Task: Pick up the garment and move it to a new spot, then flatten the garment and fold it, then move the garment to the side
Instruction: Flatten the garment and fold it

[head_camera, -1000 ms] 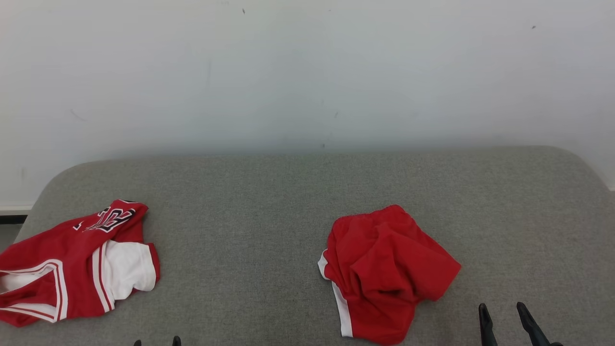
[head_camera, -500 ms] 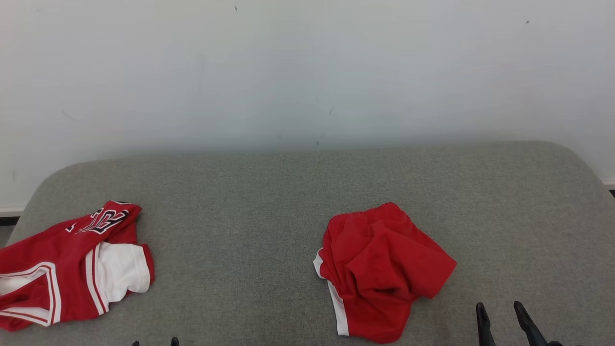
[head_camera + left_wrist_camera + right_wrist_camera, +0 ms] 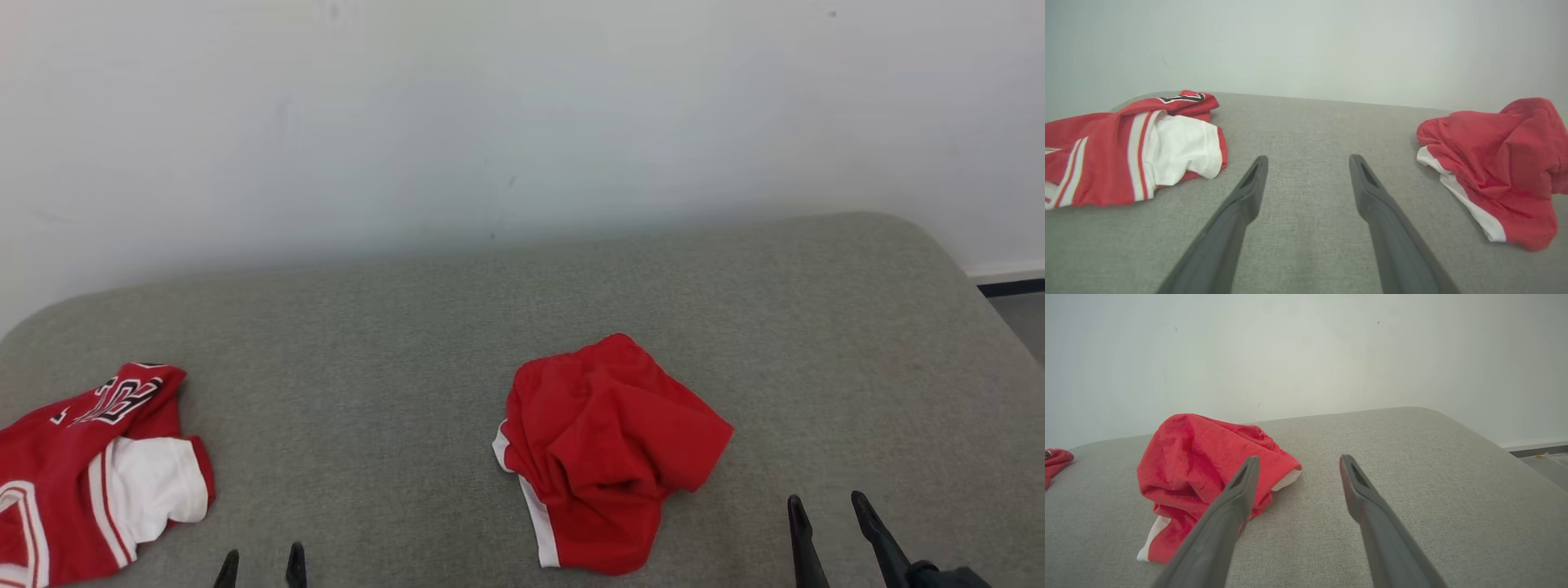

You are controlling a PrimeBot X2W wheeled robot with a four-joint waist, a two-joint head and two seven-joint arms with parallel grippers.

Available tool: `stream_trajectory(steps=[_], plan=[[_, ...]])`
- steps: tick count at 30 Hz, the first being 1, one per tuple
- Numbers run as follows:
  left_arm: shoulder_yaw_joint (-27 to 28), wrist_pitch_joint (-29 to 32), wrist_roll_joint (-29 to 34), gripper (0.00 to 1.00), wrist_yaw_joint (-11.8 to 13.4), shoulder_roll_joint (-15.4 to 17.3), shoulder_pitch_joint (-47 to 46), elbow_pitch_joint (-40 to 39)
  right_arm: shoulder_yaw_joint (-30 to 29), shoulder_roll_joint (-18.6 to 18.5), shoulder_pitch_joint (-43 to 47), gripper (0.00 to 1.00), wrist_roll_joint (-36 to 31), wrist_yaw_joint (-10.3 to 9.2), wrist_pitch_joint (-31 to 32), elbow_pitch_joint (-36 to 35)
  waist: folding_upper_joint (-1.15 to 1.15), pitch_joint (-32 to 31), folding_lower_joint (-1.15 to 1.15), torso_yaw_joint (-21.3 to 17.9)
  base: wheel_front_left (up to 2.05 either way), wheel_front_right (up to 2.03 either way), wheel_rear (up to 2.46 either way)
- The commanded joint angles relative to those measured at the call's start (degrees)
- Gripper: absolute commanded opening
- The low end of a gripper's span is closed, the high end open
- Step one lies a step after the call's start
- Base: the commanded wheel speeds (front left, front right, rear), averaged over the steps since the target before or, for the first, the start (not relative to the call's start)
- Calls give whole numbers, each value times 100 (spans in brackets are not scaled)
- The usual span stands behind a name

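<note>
**Setting:** a grey upholstered surface [image 3: 392,327] with rounded far corners, backed by a plain white wall [image 3: 490,122]

**Item 1:** red garment [image 3: 608,445], crumpled in a heap and lying at about 5 o'clock of the head view's centre. White trim [image 3: 539,514] is shown along its 7 o'clock edge. It is taken to be the task's piece (being the one nearer the middle).
- **Handling, as judged:** light, soft and limp. No shape would be kept once lifted, and trailing folds are likely to drag on the cloth.
- **Where to take hold:** a raised ridge or the trimmed hem is best, with a few layers pinched rather than the bulk.

**Item 2:** red-and-white jersey [image 3: 90,474], at 8 o'clock, well apart from item 1 and touched by neither gripper

**Left gripper** [image 3: 261,562]: at 7 o'clock, fingers pointed to 12, jaws spread wide, nothing held, bare surface seen between them

**Right gripper** [image 3: 824,502]: at 4 o'clock, near the garment's 4 o'clock side but apart from it. Fingers are pointed to 12, low over the surface, with jaws spread wide and nothing held
</note>
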Motion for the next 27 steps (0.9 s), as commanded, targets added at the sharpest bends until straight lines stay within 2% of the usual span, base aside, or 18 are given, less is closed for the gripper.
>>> stream_trajectory(steps=[1,4,11,12,18,19,20,24,27], plan=[[-40,90,-124,100,-7,30,-176,8,1,-7,-51,100,49,-12,-23,-24,0,93,0,-269,0,0,0],[-154,608,-440,100,-34,126,-596,3,89,-6,-117,100,80,-12,-17,-42,0,189,0,-594,0,0,0],[-583,2916,-1404,100,-37,741,-1884,-5,241,-5,-209,100,218,-12,-114,99,0,370,0,-1459,0,0,0],[-571,3368,-1650,100,-38,773,-2241,98,283,-7,-235,100,244,-12,-127,144,0,433,0,-1698,0,0,0],[-663,4737,-2271,100,-38,1031,-3265,513,523,-6,-491,100,230,-12,-154,127,0,738,0,-2435,0,0,0],[-758,4989,-2375,100,-38,1066,-3414,524,531,-6,-511,100,275,-12,-181,119,0,830,0,-2518,0,0,0],[-758,4989,-2375,100,-38,1066,-3414,524,531,-6,-511,100,275,-12,-181,119,0,830,0,-2518,0,0,0],[-1032,5977,-2990,100,-38,1306,-4018,515,458,0,-527,100,547,-12,-381,76,0,1265,0,-2640,0,0,0],[-1172,6504,-3013,100,-39,1557,-4443,555,425,1,-483,100,766,-12,-507,146,0,1569,0,-2692,0,0,0]])
